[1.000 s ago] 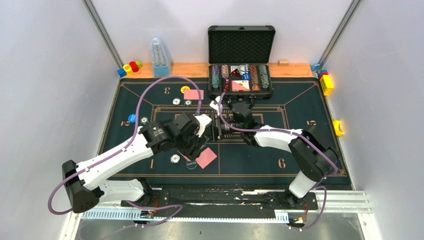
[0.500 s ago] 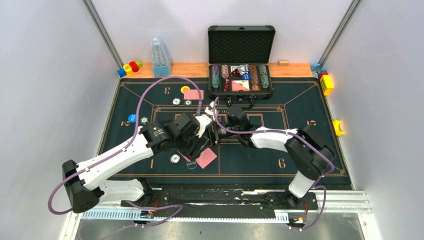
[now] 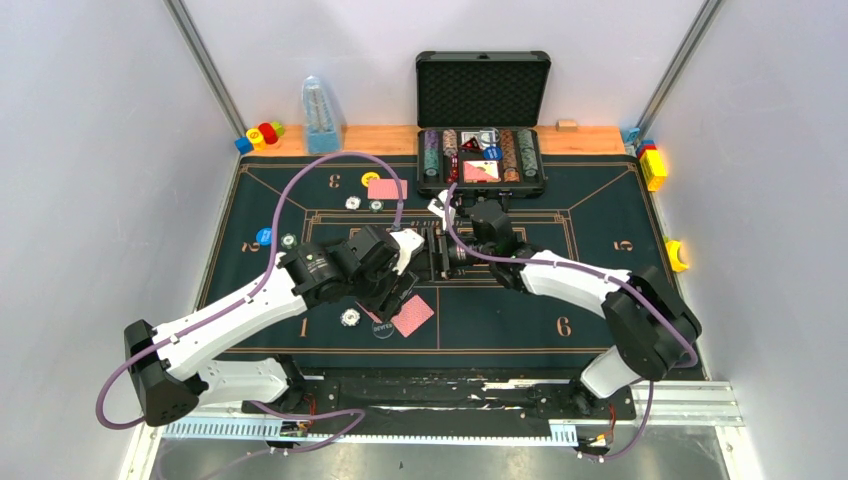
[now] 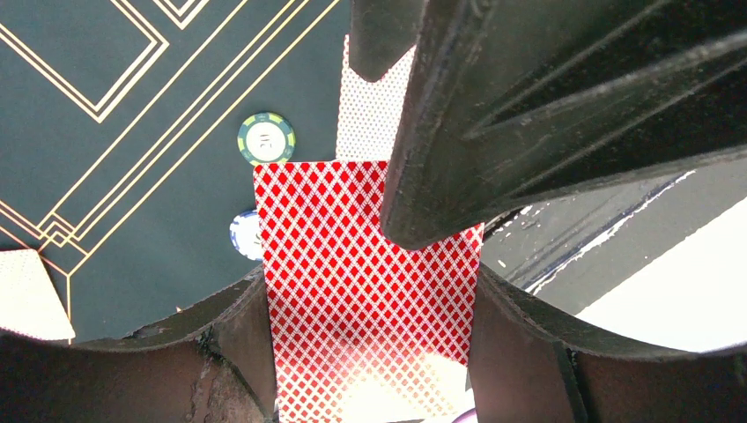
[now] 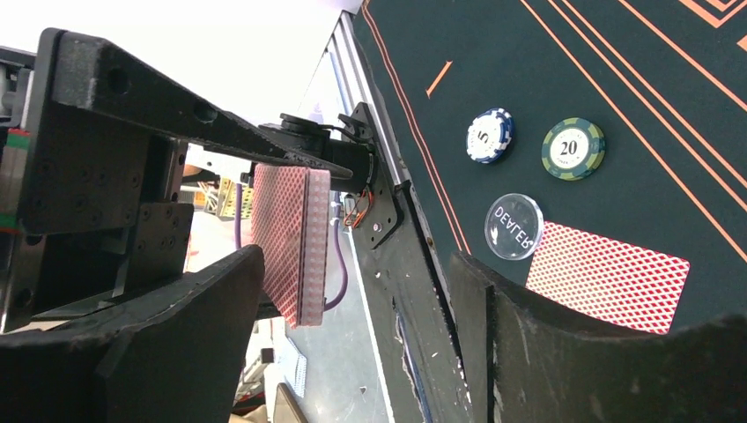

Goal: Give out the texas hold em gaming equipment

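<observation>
My left gripper [image 4: 370, 326] is shut on a deck of red-backed playing cards [image 4: 352, 247], held on edge above the mat's middle. My right gripper [image 5: 357, 264] faces it with the jaws apart; the deck [image 5: 291, 247] stands just inside its left finger [image 5: 132, 344], and no touch shows. In the top view the two grippers, left [image 3: 400, 280] and right [image 3: 437, 255], meet nose to nose. Below them on the mat lie a single card [image 5: 608, 278], a clear dealer button [image 5: 514, 226], a blue-white chip [image 5: 489, 135] and a green chip [image 5: 573, 148].
An open black case [image 3: 483, 100] with rows of chips stands at the mat's far edge. Another card [image 3: 387, 188], a yellow disc [image 3: 370, 179], a blue disc [image 3: 264, 236] and loose chips [image 3: 352, 202] lie on the left half. Toy blocks [image 3: 654, 166] and a clear blue bottle [image 3: 320, 115] line the borders.
My right gripper nudged left toward the deck, then eased back, its elbow swinging right and its jaws narrowing somewhat. The left arm held still with the deck.
</observation>
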Tool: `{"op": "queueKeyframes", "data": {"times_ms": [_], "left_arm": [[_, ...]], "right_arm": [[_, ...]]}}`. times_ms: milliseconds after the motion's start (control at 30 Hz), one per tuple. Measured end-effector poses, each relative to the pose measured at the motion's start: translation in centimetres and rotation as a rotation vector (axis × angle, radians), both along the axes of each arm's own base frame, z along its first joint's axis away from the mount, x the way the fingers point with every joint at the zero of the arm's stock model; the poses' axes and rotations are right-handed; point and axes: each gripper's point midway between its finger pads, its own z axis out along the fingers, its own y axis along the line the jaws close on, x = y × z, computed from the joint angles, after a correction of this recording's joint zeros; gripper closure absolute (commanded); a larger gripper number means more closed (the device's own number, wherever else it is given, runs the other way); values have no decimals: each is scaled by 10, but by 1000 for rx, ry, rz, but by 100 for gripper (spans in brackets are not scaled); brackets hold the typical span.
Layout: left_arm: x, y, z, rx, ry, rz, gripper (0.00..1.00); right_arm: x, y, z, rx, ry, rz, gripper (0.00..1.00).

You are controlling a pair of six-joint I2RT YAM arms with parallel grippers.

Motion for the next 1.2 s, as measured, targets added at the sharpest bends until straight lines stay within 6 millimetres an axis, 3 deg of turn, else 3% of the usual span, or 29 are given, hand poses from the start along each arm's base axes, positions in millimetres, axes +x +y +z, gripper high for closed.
{"op": "queueKeyframes", "data": {"times_ms": [400, 633, 1200], "left_arm": [[0, 0, 0, 0, 1, -1, 100], [-2, 0, -1, 2, 10, -9, 100], [1, -1, -1, -4, -1, -5, 100]], "right_arm": [[-22, 4, 7, 10, -37, 95, 21], [-29, 17, -12, -1, 19, 139, 30], [-10, 6, 2, -69, -67, -35, 51]]}}
